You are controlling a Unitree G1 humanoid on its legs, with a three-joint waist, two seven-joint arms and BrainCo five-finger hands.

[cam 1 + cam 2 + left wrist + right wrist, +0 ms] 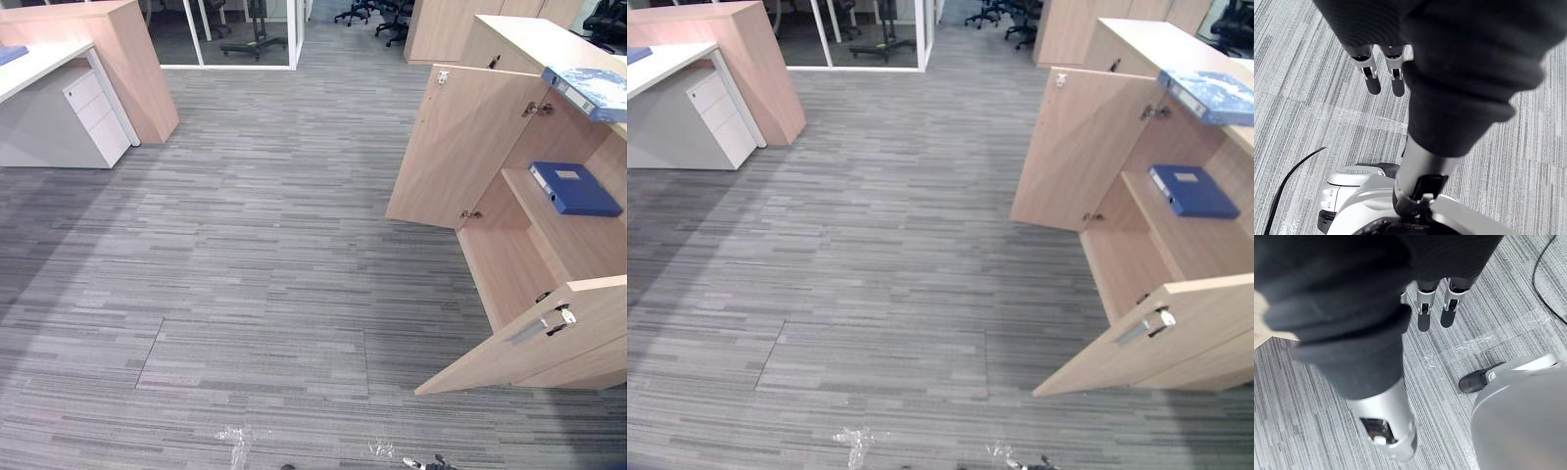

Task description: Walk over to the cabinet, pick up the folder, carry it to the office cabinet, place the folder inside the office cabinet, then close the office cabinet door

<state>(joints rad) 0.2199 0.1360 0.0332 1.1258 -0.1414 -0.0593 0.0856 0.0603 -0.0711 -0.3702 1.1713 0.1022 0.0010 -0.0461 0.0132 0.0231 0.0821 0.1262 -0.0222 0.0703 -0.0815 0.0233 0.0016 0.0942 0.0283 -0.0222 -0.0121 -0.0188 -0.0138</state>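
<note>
Left hand [1373, 81], right hand [1424, 318] slack; two folders [576, 188] [593, 90] (one shelved).

The dark blue folder [576, 189] lies flat on the shelf [578, 240] inside the wooden cabinet [519, 34]. Both doors [453, 147] stand open.

Grey striped carpet tiles [255, 245]. Far left: white bench [39, 64] over white drawer unit [96, 116], light-wood panel [137, 69] beside. Glass partition [225, 44] at back, black office chairs [355, 12] beyond.
</note>
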